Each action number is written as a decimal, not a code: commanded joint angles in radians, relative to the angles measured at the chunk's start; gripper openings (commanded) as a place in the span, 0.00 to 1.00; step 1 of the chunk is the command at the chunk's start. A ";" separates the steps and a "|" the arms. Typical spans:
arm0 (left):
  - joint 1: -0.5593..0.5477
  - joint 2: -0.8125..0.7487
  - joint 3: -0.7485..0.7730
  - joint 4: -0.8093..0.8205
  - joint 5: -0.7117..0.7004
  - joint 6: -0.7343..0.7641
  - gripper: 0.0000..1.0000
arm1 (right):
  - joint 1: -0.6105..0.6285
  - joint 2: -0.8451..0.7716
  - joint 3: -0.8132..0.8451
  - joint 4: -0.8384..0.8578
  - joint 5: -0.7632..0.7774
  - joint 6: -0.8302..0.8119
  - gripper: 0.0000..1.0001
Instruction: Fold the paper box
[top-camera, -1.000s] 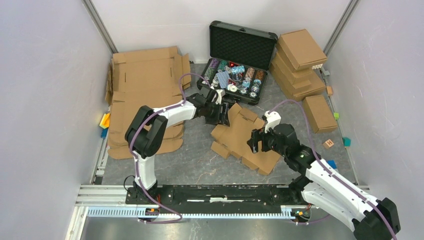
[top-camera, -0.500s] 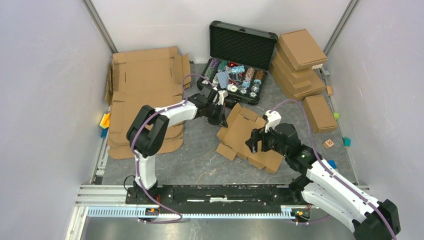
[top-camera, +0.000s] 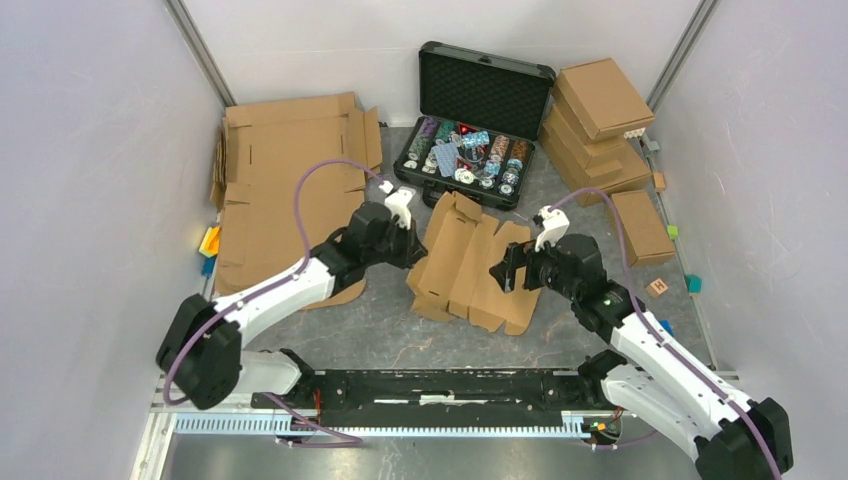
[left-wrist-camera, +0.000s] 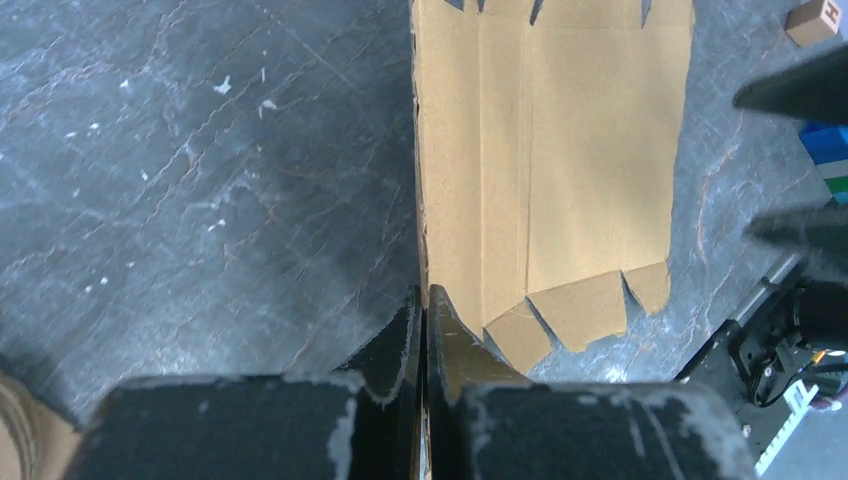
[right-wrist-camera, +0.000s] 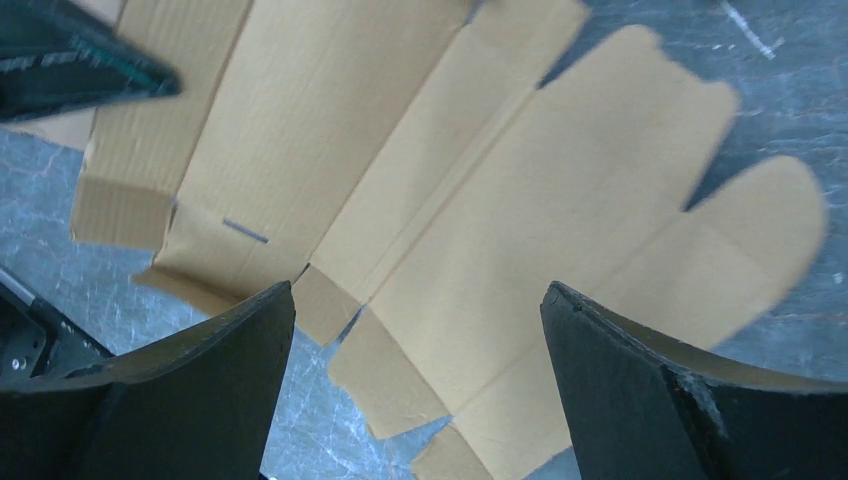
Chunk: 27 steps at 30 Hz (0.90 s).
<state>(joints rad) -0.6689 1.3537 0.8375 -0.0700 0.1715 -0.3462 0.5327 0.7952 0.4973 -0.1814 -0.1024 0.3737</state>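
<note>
Small flat brown corrugated-cardboard paper box (top-camera: 470, 265) lies unfolded mid-tabletop (top-camera: 380, 320), between both arms, just in front of the open black hard case (top-camera: 485, 90) of chips. Left fingers (left-wrist-camera: 408, 325) are together, clamped on the box's left edge panel. Right fingers (top-camera: 507, 275) stand wide apart over the right half, holding nothing. Step looks like opening out the blank and spreading it flat: let go with the left about when the right closes. No sideways pull or the blank slides. Writing: only an "H" on a small wooden cube (left-wrist-camera: 815, 20). The box is unprinted; chip markings are too small to read.
</note>
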 joint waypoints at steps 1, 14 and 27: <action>-0.003 -0.138 -0.110 0.147 -0.093 0.059 0.02 | -0.087 0.004 0.082 0.020 -0.019 -0.030 0.98; -0.003 -0.321 -0.308 0.285 -0.144 0.059 0.02 | -0.259 -0.081 -0.123 0.124 -0.065 0.007 0.98; -0.003 -0.294 -0.327 0.321 -0.130 0.058 0.02 | -0.277 0.132 -0.234 0.413 -0.304 0.030 0.84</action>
<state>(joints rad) -0.6697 1.0531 0.5159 0.1825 0.0513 -0.3275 0.2596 0.8757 0.2779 0.0563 -0.2794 0.3733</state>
